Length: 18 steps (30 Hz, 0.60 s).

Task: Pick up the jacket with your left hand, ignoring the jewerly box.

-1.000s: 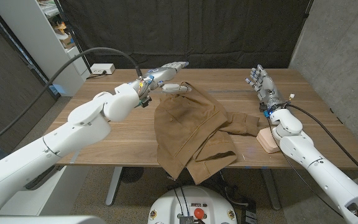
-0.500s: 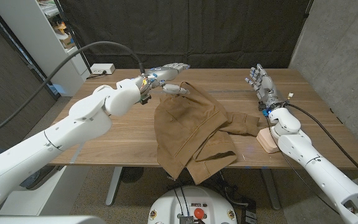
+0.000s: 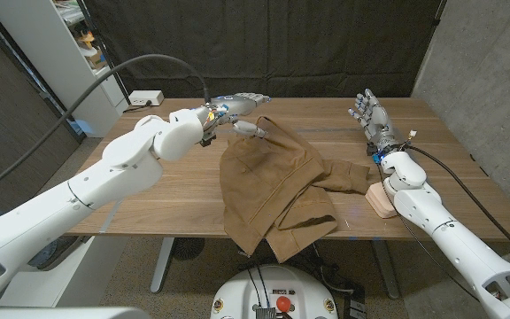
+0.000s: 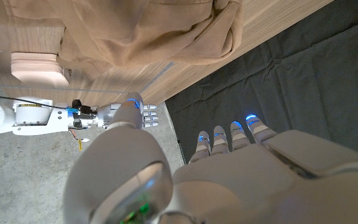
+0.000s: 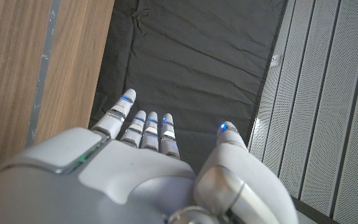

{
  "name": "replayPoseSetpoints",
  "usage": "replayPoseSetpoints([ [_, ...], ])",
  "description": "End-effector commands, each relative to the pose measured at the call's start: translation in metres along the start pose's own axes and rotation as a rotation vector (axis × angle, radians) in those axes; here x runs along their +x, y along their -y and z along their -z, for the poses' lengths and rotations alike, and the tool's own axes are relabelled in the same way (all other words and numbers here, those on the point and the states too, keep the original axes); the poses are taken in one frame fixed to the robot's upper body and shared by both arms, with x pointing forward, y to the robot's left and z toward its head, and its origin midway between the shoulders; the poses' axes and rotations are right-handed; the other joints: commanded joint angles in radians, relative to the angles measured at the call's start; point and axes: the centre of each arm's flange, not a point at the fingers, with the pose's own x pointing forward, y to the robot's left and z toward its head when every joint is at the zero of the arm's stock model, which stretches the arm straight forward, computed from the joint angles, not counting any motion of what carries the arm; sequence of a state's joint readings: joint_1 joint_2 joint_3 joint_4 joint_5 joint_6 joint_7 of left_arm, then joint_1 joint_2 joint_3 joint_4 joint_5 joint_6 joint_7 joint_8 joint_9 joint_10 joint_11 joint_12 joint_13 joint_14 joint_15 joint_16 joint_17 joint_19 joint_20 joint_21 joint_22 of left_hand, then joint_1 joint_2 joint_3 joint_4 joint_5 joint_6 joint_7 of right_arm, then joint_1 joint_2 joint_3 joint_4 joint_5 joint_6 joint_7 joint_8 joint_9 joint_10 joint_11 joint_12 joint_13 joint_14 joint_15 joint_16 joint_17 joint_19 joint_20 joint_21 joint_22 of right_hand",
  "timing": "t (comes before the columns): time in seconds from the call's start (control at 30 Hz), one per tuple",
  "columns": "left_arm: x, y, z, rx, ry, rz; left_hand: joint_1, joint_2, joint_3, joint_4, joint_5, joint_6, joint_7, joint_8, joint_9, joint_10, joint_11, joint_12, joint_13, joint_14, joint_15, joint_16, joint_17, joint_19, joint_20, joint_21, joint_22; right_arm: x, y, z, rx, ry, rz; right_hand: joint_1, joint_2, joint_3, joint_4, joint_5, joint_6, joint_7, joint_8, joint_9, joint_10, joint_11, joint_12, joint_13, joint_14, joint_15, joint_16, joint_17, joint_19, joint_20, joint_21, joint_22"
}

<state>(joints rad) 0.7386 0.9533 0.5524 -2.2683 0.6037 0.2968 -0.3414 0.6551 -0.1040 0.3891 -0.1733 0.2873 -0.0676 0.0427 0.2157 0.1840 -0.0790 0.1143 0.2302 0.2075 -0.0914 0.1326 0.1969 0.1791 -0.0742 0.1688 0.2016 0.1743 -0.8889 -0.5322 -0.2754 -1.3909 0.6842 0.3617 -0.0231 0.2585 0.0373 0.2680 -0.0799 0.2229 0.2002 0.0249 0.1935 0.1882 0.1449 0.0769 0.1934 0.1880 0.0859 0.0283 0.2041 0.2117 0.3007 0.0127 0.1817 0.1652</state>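
Head view puts the brown jacket (image 3: 273, 182) in the middle of the wooden table (image 3: 149, 177), its lower edge hanging over the near side, with the left hand (image 3: 237, 108) above its upper left corner, fingers spread and holding nothing. The right hand (image 3: 370, 115) stands released at the upper right, the pale jewelry box (image 3: 382, 200) beside its forearm, just right of the jacket's sleeve. A shallow pinch could slip off the cloth; lifting might drag the sleeve against the box. No writing or brand can be read.
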Motion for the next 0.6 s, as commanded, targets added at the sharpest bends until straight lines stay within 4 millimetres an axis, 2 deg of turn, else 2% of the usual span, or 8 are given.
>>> replayPoseSetpoints([
  [0.03,0.0054,-0.0001,-0.0013,0.055,-0.015,0.044,0.017,-0.002,-0.003,0.004,0.010,0.003,0.009,0.000,0.002,0.003,0.015,0.009,0.005,0.011,0.011,0.006,0.005,0.016,0.026,0.012,0.005,0.0046,-0.0061,-0.0008,0.003,0.004,-0.004,0.006,0.004,0.000,-0.005,0.001,0.009,0.000,0.009,0.005,0.006,-0.001,0.007,0.005,0.007,0.000,0.006,0.002,0.002,0.004,0.007,0.005],
  [0.3,0.0078,0.0029,-0.0042,0.099,-0.020,0.054,0.028,-0.009,-0.007,0.008,0.014,0.007,0.009,-0.003,0.002,-0.005,0.036,0.006,0.006,0.018,0.028,0.006,0.005,0.041,0.037,0.019,0.007,0.0046,-0.0067,0.0022,0.002,-0.005,-0.003,0.006,0.004,0.000,-0.006,0.001,0.010,-0.001,0.008,0.005,0.005,-0.005,0.007,0.005,0.007,0.000,0.006,0.002,0.001,0.005,0.007,0.005],
  [0.6,0.0124,0.0063,-0.0060,0.122,-0.018,0.086,0.035,-0.012,-0.010,0.010,0.017,0.014,0.008,-0.003,0.002,0.007,0.037,0.011,0.007,0.037,0.024,0.011,0.006,0.057,0.039,0.023,0.008,0.0063,-0.0077,0.0006,-0.002,-0.004,-0.007,0.006,0.004,-0.001,-0.006,0.001,0.009,-0.001,0.008,0.005,0.006,-0.002,0.007,0.005,0.007,0.000,0.006,0.002,0.001,0.006,0.007,0.005],
])
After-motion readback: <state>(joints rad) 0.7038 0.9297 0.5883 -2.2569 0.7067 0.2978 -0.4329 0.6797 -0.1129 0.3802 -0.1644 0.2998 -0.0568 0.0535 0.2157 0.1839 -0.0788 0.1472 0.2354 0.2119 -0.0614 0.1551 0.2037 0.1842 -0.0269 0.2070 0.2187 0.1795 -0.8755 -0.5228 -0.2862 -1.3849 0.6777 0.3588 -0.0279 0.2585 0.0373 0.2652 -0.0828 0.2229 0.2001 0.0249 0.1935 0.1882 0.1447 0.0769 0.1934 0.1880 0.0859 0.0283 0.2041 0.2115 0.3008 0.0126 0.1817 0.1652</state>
